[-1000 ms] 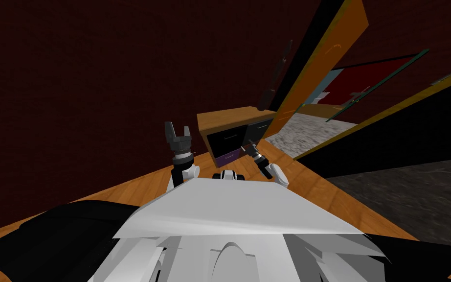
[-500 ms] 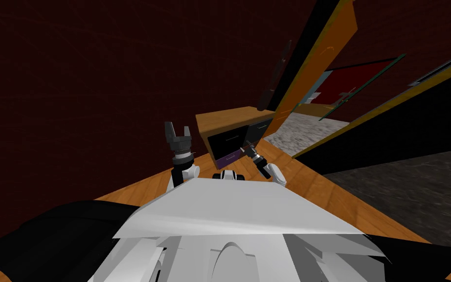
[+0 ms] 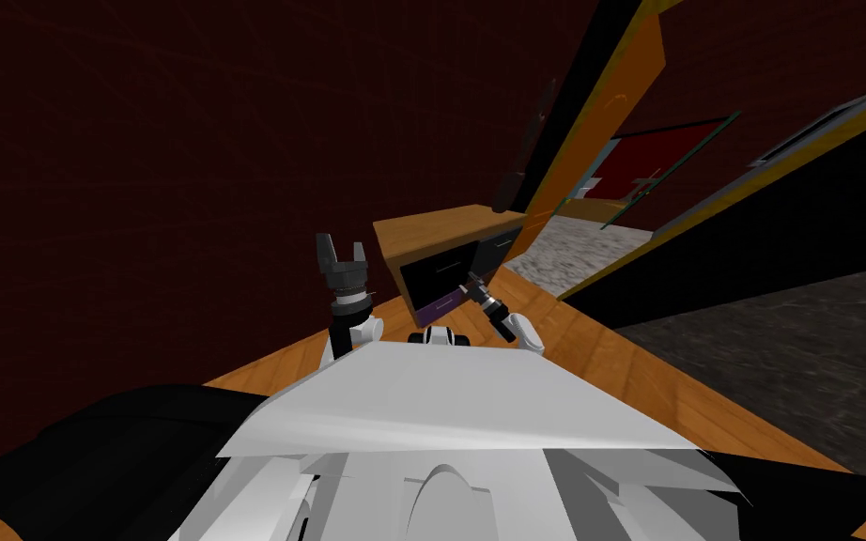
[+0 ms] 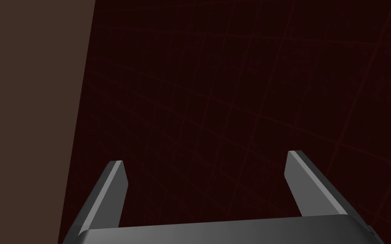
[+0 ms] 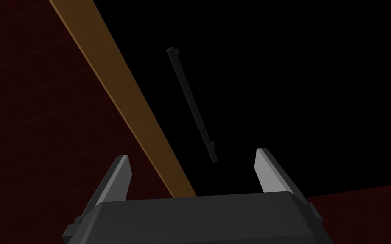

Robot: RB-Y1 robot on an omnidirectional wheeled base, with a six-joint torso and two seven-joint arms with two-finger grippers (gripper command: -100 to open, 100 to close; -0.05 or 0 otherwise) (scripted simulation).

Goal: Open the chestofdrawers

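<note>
Just ahead of the right gripper (fingers spread, empty): the chest of drawers, black drawer front facing it, thin dark handle in line between the fingers; left gripper spread, raised alongside.

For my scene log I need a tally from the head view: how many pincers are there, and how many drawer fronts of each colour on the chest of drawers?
Pincers: 2 (left pincer, right pincer)
Black drawer fronts: 2
Purple drawer front: 1
Total: 5
</note>
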